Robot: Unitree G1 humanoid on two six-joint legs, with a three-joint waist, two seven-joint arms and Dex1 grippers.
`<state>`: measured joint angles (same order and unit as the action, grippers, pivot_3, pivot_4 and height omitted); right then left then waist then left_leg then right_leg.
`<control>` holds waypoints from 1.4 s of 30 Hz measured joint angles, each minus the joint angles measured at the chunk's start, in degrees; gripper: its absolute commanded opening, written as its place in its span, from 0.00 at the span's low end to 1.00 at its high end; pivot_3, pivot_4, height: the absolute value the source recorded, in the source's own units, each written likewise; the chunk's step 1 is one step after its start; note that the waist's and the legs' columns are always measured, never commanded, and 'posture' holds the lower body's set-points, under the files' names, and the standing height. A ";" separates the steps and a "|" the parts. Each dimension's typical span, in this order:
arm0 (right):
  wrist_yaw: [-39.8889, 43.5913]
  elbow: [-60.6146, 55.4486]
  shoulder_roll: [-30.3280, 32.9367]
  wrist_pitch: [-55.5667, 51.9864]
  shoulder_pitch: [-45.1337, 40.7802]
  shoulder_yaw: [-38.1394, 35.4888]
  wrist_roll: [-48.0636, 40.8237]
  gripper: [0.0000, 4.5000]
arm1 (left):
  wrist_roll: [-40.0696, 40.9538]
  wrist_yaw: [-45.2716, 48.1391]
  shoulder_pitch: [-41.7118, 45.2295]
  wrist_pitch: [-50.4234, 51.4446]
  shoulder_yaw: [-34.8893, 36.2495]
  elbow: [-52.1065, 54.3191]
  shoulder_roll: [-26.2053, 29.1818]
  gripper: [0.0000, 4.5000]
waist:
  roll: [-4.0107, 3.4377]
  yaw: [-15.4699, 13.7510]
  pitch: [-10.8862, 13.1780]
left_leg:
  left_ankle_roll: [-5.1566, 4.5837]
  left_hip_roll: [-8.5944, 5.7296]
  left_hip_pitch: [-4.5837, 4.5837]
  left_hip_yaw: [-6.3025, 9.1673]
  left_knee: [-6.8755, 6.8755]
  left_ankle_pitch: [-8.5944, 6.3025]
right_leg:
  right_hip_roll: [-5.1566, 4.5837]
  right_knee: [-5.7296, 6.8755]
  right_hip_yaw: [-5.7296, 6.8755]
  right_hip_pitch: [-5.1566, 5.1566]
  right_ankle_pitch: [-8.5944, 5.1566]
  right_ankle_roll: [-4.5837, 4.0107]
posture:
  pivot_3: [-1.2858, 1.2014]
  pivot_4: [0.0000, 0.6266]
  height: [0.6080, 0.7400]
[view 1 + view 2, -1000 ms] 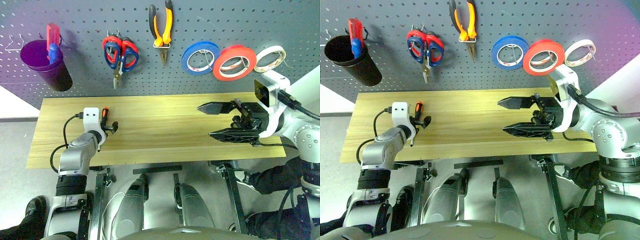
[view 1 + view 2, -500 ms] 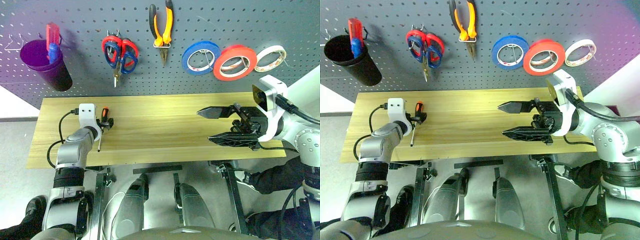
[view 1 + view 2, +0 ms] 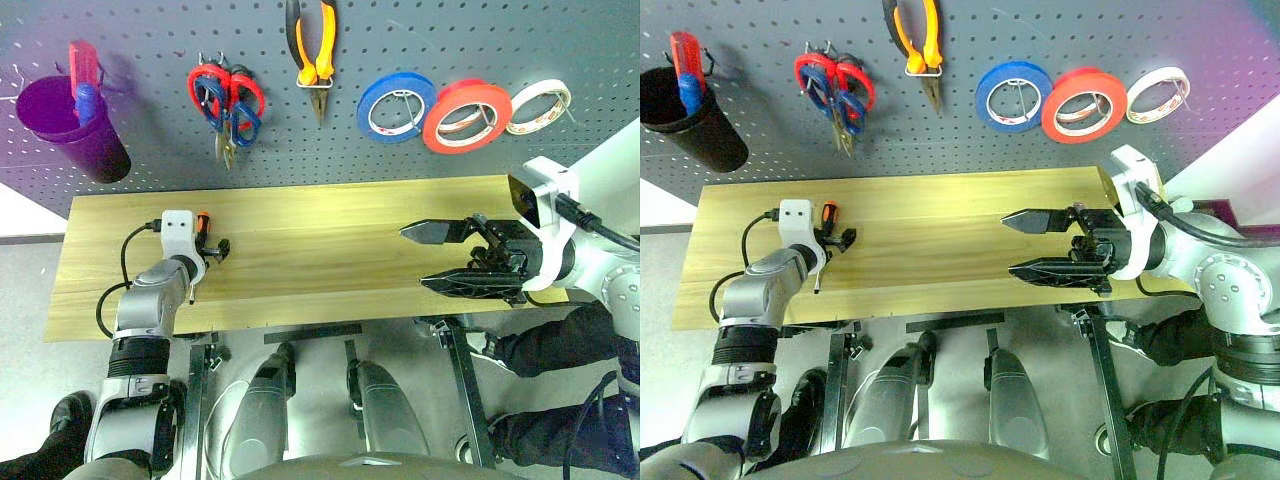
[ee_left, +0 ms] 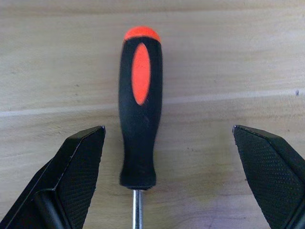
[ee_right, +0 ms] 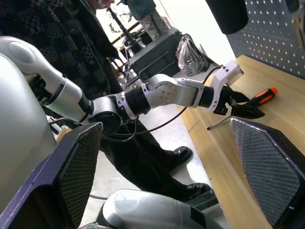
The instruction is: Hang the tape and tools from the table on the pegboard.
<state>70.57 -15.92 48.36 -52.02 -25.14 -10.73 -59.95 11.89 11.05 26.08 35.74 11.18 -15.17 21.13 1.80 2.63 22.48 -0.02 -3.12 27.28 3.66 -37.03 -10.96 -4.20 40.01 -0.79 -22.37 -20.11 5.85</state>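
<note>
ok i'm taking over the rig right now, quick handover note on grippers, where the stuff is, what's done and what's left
Left gripper: open, poised around the screwdriver handle, which lies flat on the table; fingers on either side, not touching.
Right gripper: open, empty, held above the table's right part.
Done: the red tape, the orange-handled pliers and the blue-handled scissors hang on the pegboard.
Left: close on the screwdriver, lift it and hang it on the pegboard.

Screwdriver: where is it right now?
The screwdriver lies flat on the table's left part, between the left tool's open fingers, untouched.
</note>
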 measured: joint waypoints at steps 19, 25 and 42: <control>-1.07 -0.20 0.40 -0.06 0.28 -0.44 -1.05 1.00 | -0.22 -0.40 0.75 -2.81 0.52 -2.11 0.23 0.80 | -0.12 -0.01 0.47 | -0.06 0.00 0.07 -0.07 0.05 -0.04 | -0.08 -0.13 -0.01 -0.06 0.00 0.00 | 0.47 0.74 1.00; -1.14 -0.21 0.39 -0.06 0.40 -0.44 -1.07 1.00 | -0.17 -1.00 1.54 -2.97 0.94 -2.82 0.21 0.36 | -0.10 -0.02 0.62 | -0.12 0.00 0.12 -0.13 0.09 -0.08 | -0.12 -0.23 0.00 -0.10 0.00 0.00 | 0.47 0.74 1.00; -1.67 -0.21 0.41 0.01 0.67 -0.43 -1.01 1.00 | -0.04 -1.07 0.50 -3.44 0.94 -1.23 -0.41 0.15 | -0.12 -0.02 0.67 | -0.20 -0.01 0.14 -0.22 0.25 -0.13 | -0.20 -0.57 0.01 -0.07 0.02 0.04 | 0.47 0.71 1.00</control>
<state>68.90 -16.12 48.77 -52.01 -24.47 -11.16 -60.96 11.85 9.98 26.58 32.29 12.12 -16.40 20.72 1.69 2.61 23.15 -0.22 -3.13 27.42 3.44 -36.78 -11.09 -4.40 39.44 -0.78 -22.44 -20.09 5.89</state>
